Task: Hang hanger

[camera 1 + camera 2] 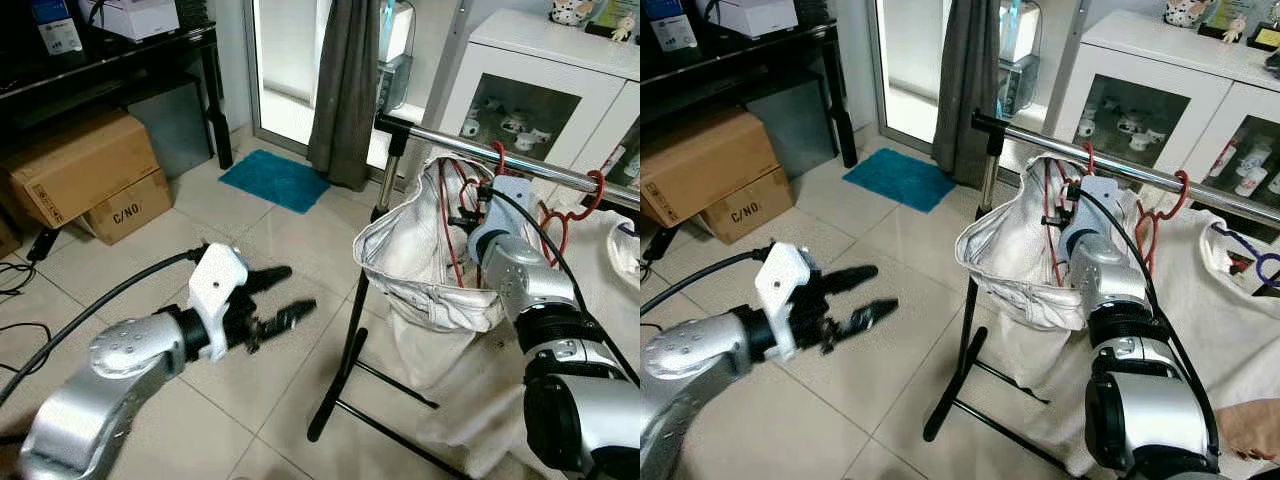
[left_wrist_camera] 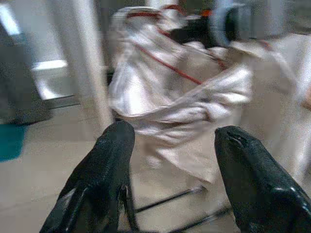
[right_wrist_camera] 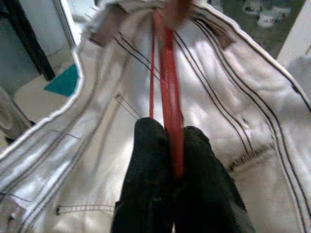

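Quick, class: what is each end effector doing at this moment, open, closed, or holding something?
Left end effector: open, empty, held out over the floor.
Right end effector: closed on the red hanger inside the white garment at the rail.

Metal rail (image 1: 520, 160) carries red hangers (image 1: 570, 215), white garment (image 1: 430, 270); stand on tiled floor (image 1: 260, 240).

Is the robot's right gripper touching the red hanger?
Touching. In the right wrist view the right gripper has its two black fingers closed on the thin red plastic hanger, which runs up between them inside the white garment.
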Robot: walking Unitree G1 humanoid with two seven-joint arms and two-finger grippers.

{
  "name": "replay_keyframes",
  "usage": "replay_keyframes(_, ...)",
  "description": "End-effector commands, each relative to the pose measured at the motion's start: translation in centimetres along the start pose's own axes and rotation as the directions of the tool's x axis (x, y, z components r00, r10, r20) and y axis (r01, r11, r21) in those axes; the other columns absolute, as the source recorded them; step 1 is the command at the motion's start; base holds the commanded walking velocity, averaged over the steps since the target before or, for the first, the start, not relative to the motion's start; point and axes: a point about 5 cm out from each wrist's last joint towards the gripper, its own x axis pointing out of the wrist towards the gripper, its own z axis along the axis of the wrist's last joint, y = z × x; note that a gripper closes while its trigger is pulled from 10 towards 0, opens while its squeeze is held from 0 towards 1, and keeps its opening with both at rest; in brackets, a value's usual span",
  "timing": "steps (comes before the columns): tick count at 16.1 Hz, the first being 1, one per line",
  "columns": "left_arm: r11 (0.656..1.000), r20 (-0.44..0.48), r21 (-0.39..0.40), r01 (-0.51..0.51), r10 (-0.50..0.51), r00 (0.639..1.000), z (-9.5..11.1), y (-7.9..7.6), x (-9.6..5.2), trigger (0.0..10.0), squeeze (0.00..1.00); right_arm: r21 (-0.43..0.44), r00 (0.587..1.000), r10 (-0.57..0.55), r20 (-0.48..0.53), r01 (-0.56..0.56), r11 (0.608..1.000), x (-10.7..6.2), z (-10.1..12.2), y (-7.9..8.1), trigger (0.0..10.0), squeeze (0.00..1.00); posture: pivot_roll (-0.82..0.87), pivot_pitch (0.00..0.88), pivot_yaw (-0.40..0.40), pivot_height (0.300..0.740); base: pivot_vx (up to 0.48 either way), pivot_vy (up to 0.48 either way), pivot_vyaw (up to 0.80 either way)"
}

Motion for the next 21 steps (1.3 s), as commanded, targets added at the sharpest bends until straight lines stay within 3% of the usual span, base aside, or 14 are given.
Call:
replay_keyframes(1,0.997,0.008,0.017,-0.069,0.069,0.998,0.0,0.6,0.3,10.0,0.0,0.029,0.997,0.004,0.082,-0.006,1.0,-0.3,1.5,-0.5,0.0,0.0,-0.02,0.0,-0.049,0.74,0.0,0.0,0.0)
replay_keyframes(3,0.994,0.024,0.022,-0.104,0.104,0.994,0.1,0.6,0.5,10.0,0.0,0.05,0.992,0.009,0.127,-0.016,0.999,-0.7,1.9,-0.6,0.0,0.0,-0.02,0.0,-0.048,0.74,0.0,0.0,0.0)
replay_keyframes(5,0.989,0.03,0.012,-0.145,0.144,0.989,0.1,0.8,0.6,10.0,0.0,0.056,0.969,0.032,0.243,-0.047,0.997,-1.8,3.0,-0.6,0.0,0.0,-0.03,0.0,-0.044,0.74,0.0,0.0,0.0)
replay_keyframes(12,0.98,0.046,0.009,-0.198,0.197,0.979,0.1,1.0,1.2,10.0,0.0,-0.019,0.905,0.118,0.408,-0.12,0.993,-6.0,1.2,0.0,0.0,0.0,-0.05,0.0,-0.016,0.74,0.0,0.0,0.0)
replay_keyframes(14,0.98,0.045,0.009,-0.2,0.199,0.979,0.1,1.1,1.2,10.0,0.0,-0.036,0.905,0.137,0.403,-0.134,0.99,-6.6,0.7,0.2,0.0,0.0,-0.05,0.0,-0.016,0.74,0.0,0.0,0.0)
replay_keyframes(17,0.977,0.027,0.006,-0.215,0.215,0.976,-0.3,1.1,1.3,10.0,0.0,-0.115,0.94,0.189,0.285,-0.162,0.98,-7.8,-2.0,0.6,0.0,0.0,-0.05,0.0,-0.028,0.74,0.0,0.0,0.0)
replay_keyframes(21,0.974,0.019,0.005,-0.226,0.226,0.974,-0.5,0.9,1.1,10.0,0.0,-0.149,0.957,0.215,0.196,-0.188,0.971,-8.8,-3.6,1.3,0.0,0.0,-0.04,0.0,-0.045,0.74,-0.267,0.0,0.0)
